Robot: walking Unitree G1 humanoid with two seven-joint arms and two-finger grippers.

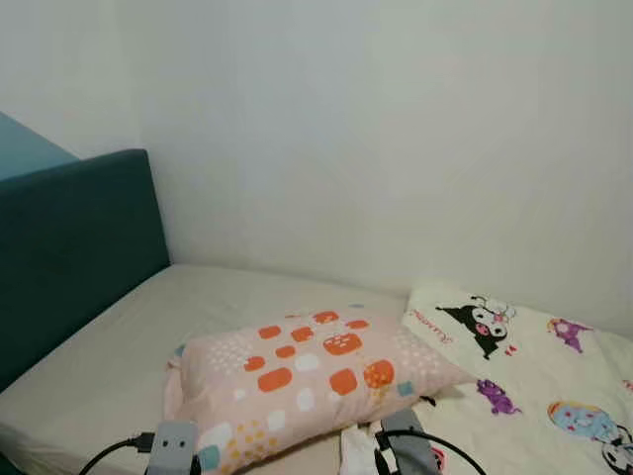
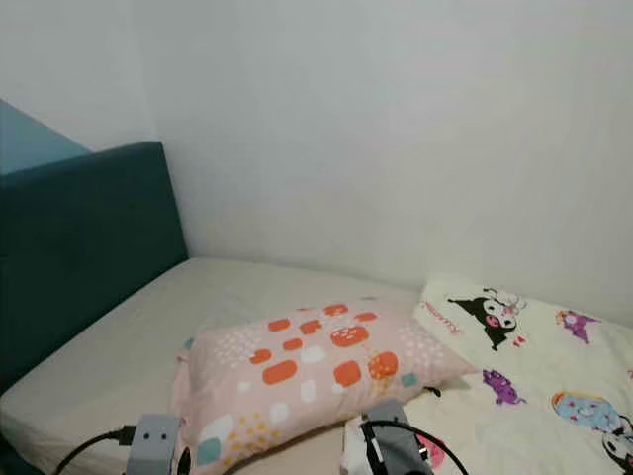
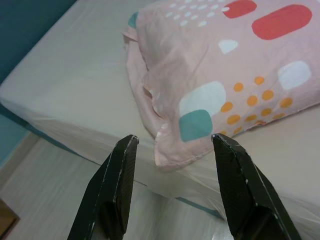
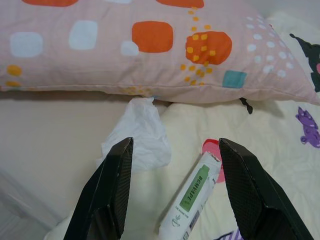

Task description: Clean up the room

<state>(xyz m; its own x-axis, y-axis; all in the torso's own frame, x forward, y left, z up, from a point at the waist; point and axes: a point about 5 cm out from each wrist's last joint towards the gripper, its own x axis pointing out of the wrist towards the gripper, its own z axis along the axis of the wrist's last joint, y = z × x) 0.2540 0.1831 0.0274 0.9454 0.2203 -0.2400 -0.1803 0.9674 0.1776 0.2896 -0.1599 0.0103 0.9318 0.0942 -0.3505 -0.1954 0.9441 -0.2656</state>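
I see two silver-grey wrist housings, the left arm (image 1: 174, 445) and the right arm (image 1: 407, 440), each trailing a looped black cable. Each gripper, left gripper (image 3: 172, 142) and right gripper (image 4: 175, 145), carries two long, tapered, matte black fingers with a fine surface texture.

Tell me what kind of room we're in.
Most likely a bedroom: a bed with a teal headboard, a pink patterned pillow and a cartoon-print blanket against a plain wall.

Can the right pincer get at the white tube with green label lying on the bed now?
Probably yes. The right pincer is open, and the white tube lies on the blanket between its fingers with nothing over it. The crumpled tissue lies beside it, apart.
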